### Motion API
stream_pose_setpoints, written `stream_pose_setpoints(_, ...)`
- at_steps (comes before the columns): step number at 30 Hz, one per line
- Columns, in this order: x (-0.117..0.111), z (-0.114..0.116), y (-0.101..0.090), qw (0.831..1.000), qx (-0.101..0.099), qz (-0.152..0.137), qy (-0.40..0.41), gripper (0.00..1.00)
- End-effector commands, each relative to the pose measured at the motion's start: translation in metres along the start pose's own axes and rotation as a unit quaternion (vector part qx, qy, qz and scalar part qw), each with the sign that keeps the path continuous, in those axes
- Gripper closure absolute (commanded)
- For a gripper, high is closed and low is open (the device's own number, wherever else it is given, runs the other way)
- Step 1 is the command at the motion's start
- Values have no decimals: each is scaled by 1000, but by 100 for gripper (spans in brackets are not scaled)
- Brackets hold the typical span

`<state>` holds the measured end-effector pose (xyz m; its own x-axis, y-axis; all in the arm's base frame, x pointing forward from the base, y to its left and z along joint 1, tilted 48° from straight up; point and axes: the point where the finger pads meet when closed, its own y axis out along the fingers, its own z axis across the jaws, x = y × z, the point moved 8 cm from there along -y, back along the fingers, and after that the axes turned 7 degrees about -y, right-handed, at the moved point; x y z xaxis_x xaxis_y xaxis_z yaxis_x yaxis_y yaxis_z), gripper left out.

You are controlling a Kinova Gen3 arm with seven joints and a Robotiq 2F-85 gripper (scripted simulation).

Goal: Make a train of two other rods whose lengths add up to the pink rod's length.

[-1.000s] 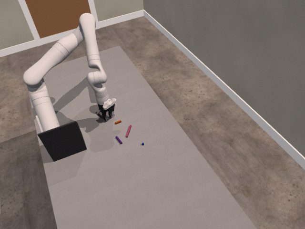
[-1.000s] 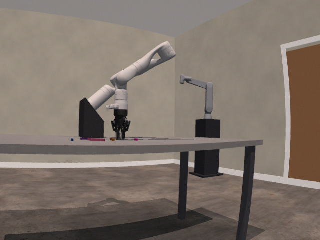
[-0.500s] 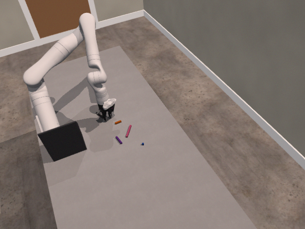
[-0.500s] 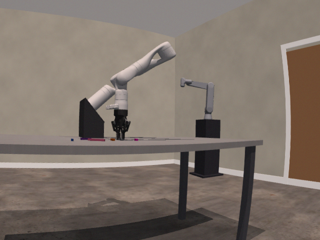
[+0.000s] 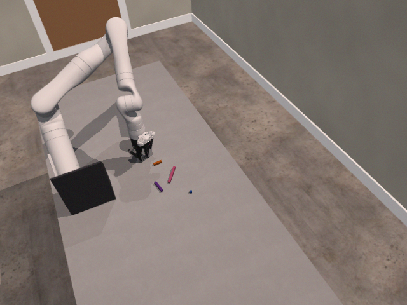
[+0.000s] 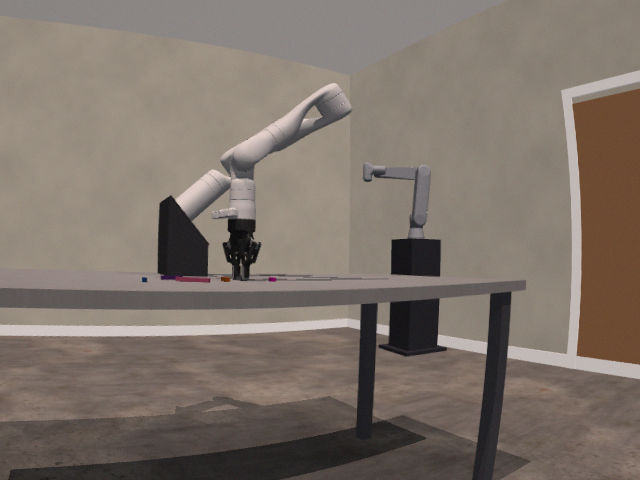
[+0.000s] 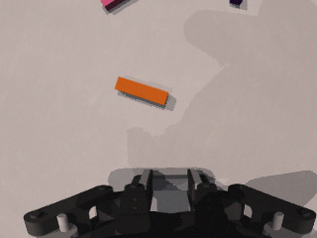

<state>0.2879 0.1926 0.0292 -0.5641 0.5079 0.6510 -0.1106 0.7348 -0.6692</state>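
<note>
The arm is a chain of smooth, rounded white segments with thin dark seam lines at the joints. A pale flat bracket rings the wrist. The gripper is black, with jointed linkage bars, pale pins, and slim fingers.

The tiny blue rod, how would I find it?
Start at the black wedge base on the table, then pass the purple rod and pink rod. The blue rod lies alone beyond them, a cube-like speck, the shortest.

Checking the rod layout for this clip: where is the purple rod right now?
In the top view the purple rod lies flat on the table, just left of the pink rod, below the orange rod.
</note>
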Motion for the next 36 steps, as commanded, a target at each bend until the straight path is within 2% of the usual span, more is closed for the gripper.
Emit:
stream_pose_setpoints(1, 1, 0, 0, 1000, 1, -1, -2, 74)
stream_pose_setpoints(10, 3, 0, -24, 1000, 3, -3, -3, 74)
stream_pose_setpoints(12, 3, 0, -24, 1000, 3, -3, -3, 74)
stream_pose_setpoints(27, 1, -2, -90, 1000, 2, -1, -6, 74)
stream_pose_setpoints(36, 0, -3, -99, 1000, -1, 0, -7, 74)
